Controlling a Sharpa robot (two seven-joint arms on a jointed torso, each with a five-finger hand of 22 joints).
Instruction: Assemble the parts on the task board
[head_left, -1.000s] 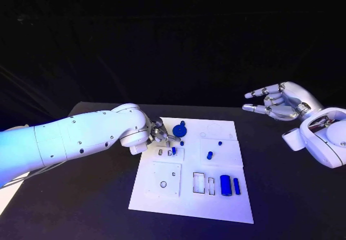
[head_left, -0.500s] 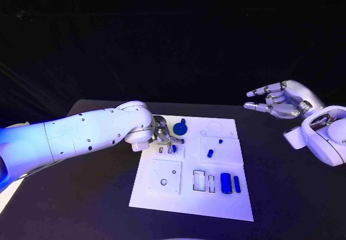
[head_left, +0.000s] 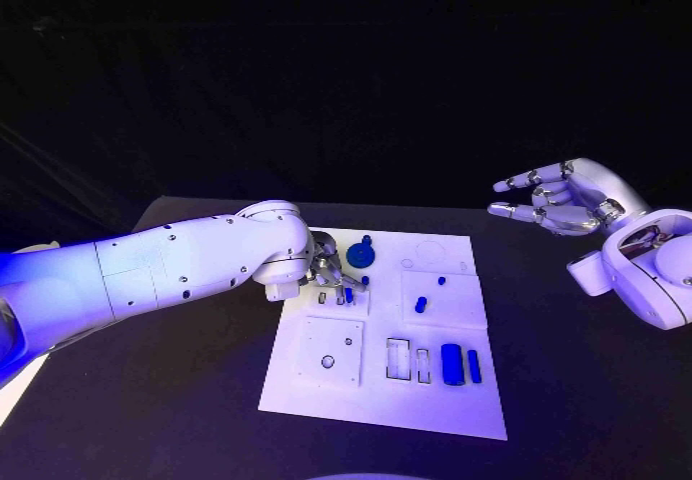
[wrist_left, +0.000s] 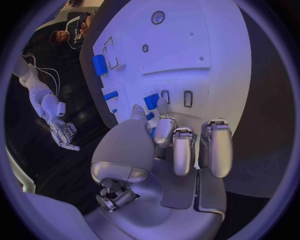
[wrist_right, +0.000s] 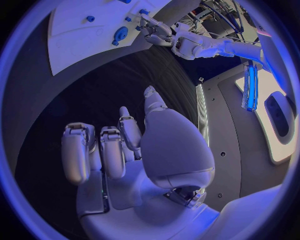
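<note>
Head view sets the black surface (head_left: 577, 400) under everything, with the white task board (head_left: 378, 395) in its middle as the landmark. The left arm (head_left: 159, 275) reaches in to the board's far left part, and the left robot hand (head_left: 326, 272) sits low over the board there, fingers bunched downward beside a round blue disc part (head_left: 358, 259) near the board's far edge. From this angle I cannot tell whether those fingers hold anything. The right arm (head_left: 642, 275) stays well off the board's right side, and the right robot hand (head_left: 555, 205) hangs in the air above the surface, fingers apart and loosely curled, holding nothing.

On the board, a thick blue cylinder (head_left: 451, 364) and a thinner blue bar (head_left: 473, 366) lie side by side in the near right part, and a small blue peg (head_left: 420, 304) sits near the board's middle.

Left wrist view shows what the head camera hides: the left hand's fingers (wrist_left: 174, 150) are curled down over the board, and a small blue block (wrist_left: 152, 101) lies just beyond their tips, next to two narrow slots (wrist_left: 187, 98). Contact with the block is unclear. It also shows the cylinder farther along the board.

Right wrist view confirms the right hand's fingers (wrist_right: 109, 152) curl in front of the black cloth, with the board and disc far beyond them.
</note>
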